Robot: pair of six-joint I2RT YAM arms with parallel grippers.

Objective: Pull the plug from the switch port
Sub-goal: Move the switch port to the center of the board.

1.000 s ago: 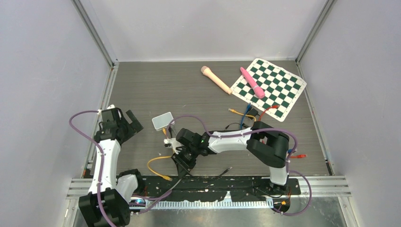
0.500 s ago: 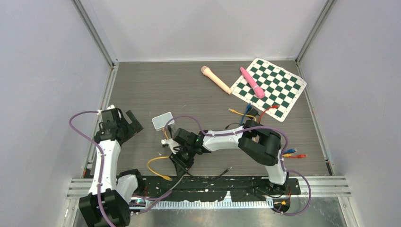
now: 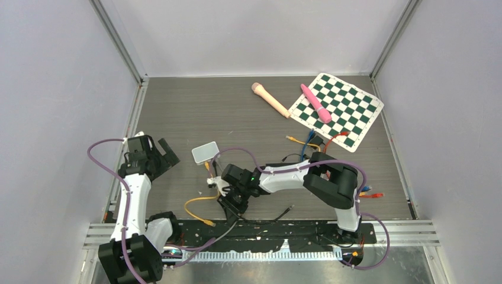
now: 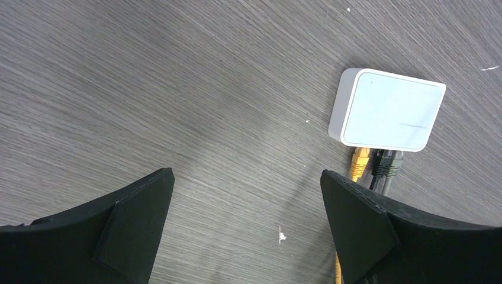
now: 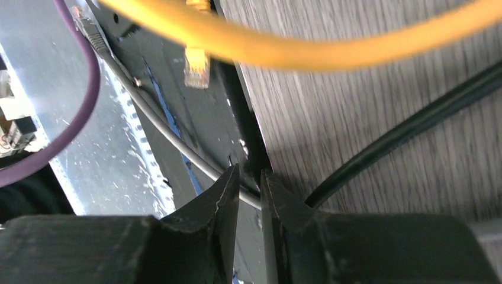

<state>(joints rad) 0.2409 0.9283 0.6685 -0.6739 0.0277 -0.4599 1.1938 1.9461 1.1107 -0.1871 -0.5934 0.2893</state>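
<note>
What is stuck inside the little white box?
A yellow plug and a dark plug go into the white box, side by side. The ports themselves are hidden by its top.

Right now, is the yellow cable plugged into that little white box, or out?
In, as far as it shows. From the left wrist, the yellow plug sits butted into the box edge, beside a dark plug.
</note>
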